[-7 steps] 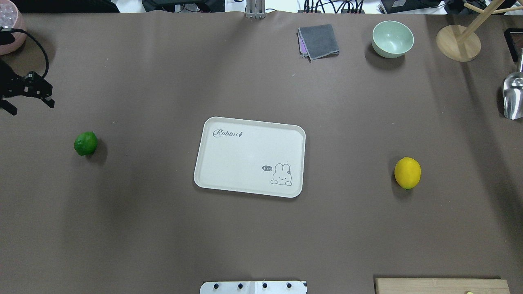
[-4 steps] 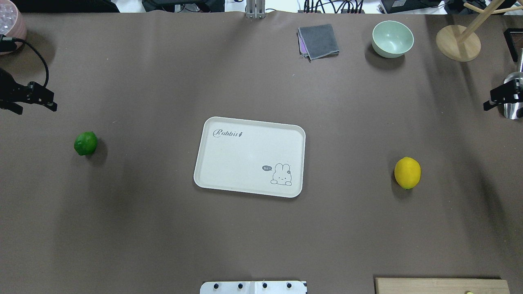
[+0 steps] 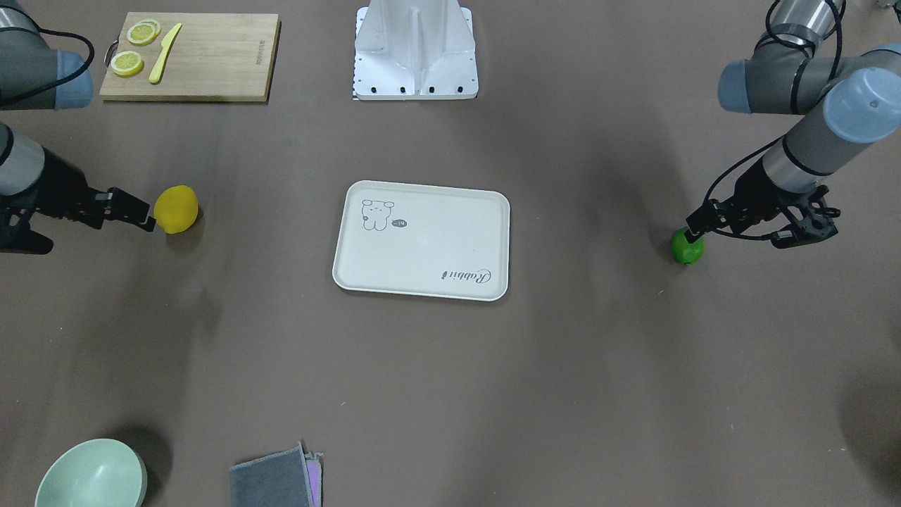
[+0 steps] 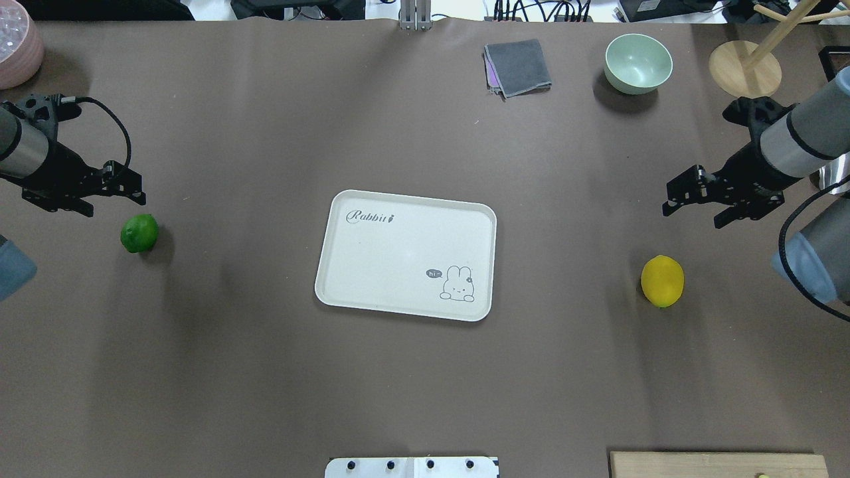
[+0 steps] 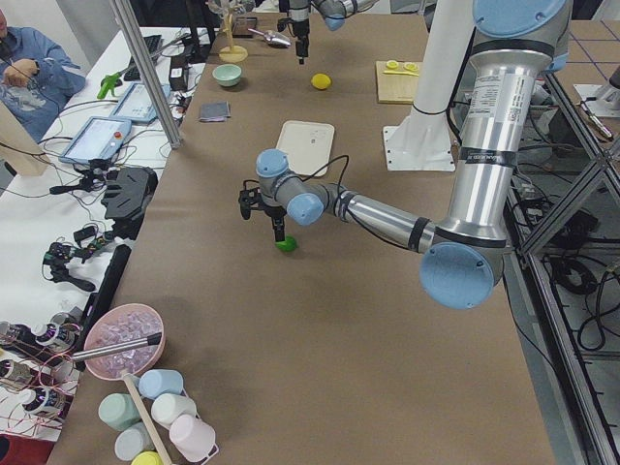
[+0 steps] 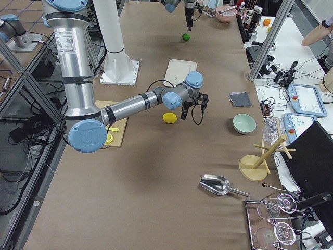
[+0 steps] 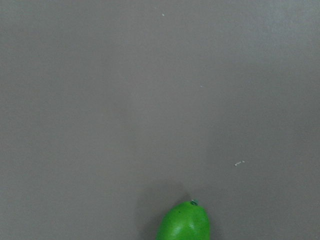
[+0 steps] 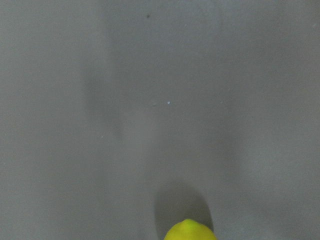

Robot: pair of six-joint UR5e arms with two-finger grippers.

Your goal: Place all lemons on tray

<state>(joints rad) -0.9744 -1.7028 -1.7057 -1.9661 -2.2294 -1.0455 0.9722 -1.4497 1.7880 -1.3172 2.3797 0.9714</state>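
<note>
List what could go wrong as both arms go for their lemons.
1. The green lemon and yellow lemon show only at the bottom edges of the wrist views. The left gripper and right gripper therefore look off-centre, and a finger might nudge a lemon and roll it.
2. Both arms would carry to the one tray between them and could clash over it.
</note>
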